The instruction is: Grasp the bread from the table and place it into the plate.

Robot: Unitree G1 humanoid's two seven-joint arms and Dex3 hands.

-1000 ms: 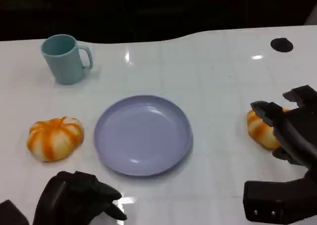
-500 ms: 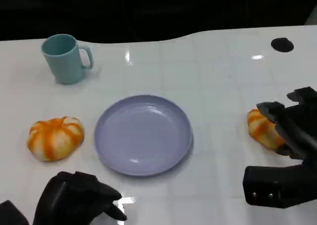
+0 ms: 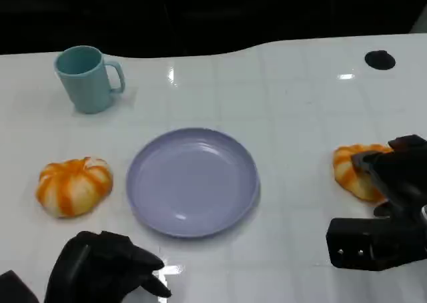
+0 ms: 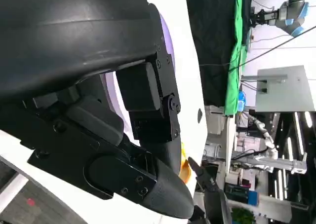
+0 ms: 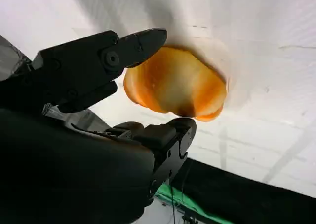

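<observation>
Teal mug (image 3: 87,78) sits far left, second orange bun (image 3: 73,185) left of the plate (image 3: 192,181), nothing between plate and bread (image 3: 355,171). Right hand (image 3: 393,176) has dropped lower since a second ago, fingers (image 5: 129,46) now bracketing the bread on the table right of the plate, not yet clamped. Left hand (image 3: 107,266) hasn't moved, fingers curled in, holding nothing.

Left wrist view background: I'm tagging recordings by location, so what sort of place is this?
Probably a robotics lab, not a home: another robot arm stands beyond a green curtain, with ceiling strip lights. The white table looks like a test bench.
</observation>
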